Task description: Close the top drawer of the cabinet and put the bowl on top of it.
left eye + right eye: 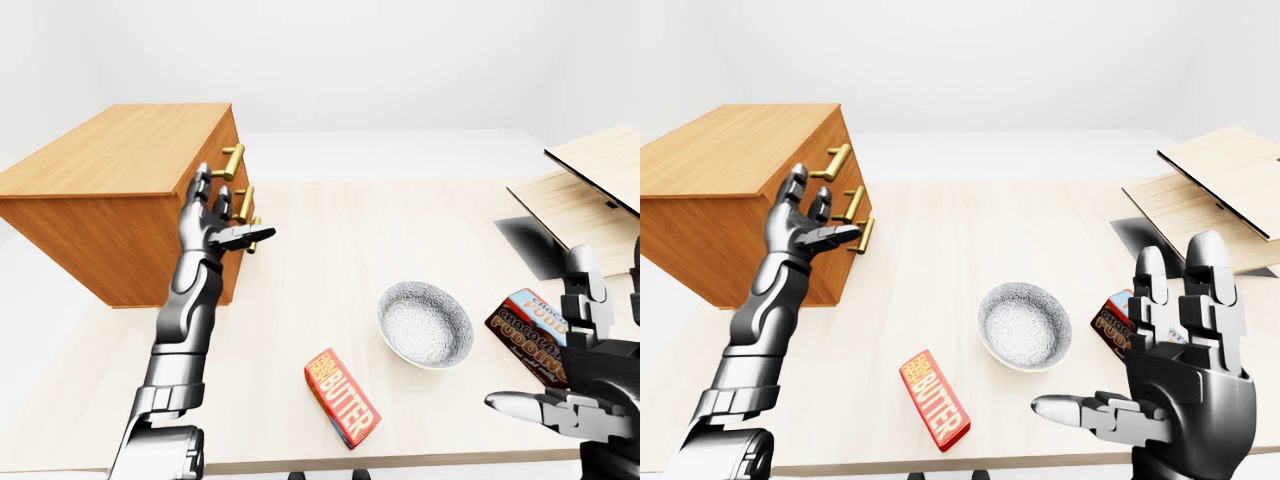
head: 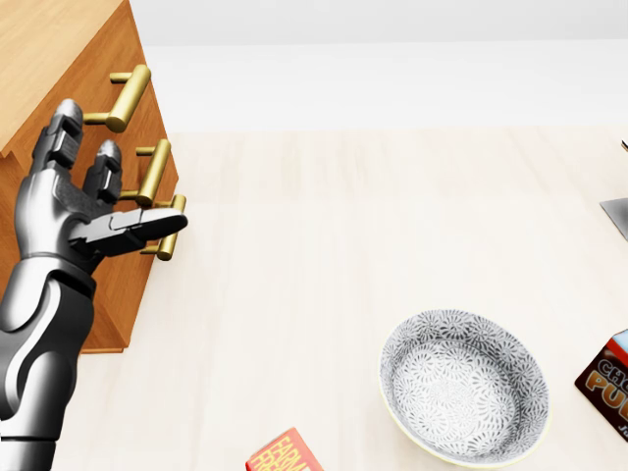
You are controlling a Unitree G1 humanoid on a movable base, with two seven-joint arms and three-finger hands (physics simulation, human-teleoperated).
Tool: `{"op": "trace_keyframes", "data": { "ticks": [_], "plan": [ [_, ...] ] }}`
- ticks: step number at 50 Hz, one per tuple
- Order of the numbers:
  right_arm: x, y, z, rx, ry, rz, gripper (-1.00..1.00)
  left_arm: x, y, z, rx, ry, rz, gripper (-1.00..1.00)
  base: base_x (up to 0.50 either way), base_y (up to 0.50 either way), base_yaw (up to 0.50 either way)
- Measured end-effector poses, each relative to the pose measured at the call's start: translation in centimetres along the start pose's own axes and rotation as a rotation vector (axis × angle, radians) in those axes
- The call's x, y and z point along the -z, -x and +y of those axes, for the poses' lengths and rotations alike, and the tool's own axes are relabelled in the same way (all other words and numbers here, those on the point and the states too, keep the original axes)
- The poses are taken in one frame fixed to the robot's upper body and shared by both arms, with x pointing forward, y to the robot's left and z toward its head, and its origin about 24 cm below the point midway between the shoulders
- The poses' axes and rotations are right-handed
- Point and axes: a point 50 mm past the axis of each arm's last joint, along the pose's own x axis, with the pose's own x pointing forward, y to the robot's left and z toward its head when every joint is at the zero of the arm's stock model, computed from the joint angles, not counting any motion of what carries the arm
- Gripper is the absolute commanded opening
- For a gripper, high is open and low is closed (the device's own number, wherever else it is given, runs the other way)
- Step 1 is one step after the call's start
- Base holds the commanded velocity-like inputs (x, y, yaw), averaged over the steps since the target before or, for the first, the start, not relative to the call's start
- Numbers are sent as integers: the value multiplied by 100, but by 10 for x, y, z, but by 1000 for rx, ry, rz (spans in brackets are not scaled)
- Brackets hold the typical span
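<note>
**Bowl on the counter, cabinet at upper left, both hands open**

The bowl [image 2: 463,385] sits upright on the counter [image 1: 330,240], low and right of centre in the head view and well apart from the cabinet [image 1: 110,160]. It is round and shallow, with a fine grey-and-white flower pattern inside and a pale cream rim. Nothing lies in it.

The cabinet stands at the upper left of the left-eye view. It is a boxy chest of warm orange-brown wood with a smooth flat top. Three brass bar handles run down its drawer face: the top handle [image 2: 126,96], the middle handle [image 2: 152,170] and the bottom handle [image 2: 169,228]. Whether the top drawer stands out from the face cannot be told.

The left hand [image 2: 64,211], of jointed silver and black metal, is raised before the drawer face. Its fingers [image 2: 61,137] are spread upright and grasp nothing. The thumb [image 2: 137,228] points toward the frame's right, across the bottom handle; contact cannot be judged.

The right hand [image 1: 1185,370] fills the lower right of the right-eye view, released and empty.

The counter is pale, faintly grained wood. A red butter box [image 1: 342,398] lies flat below the bowl, and a dark pudding box [image 1: 525,325] lies just to the bowl's right. Light wooden boards [image 1: 590,185] sit at the upper right, casting a dark shadow. The walls and the floor beyond are plain white.
</note>
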Motion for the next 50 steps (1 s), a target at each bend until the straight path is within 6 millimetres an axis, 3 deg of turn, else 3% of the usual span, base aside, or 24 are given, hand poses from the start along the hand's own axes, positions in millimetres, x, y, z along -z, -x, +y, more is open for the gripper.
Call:
{"op": "trace_keyframes", "data": {
  "ticks": [26,40,50],
  "plan": [
    [0,0,0,1,-1,0,100,-9,56,-8,-21,-2,-138,100,0,0,0],
    [2,-1,-1,2,-2,1,100,-63,105,-61,164,-136,-439,100,0,0,0],
    [2,-2,-2,5,-3,0,100,-79,134,-101,285,-291,-585,100,0,0,0]
  ]
}}
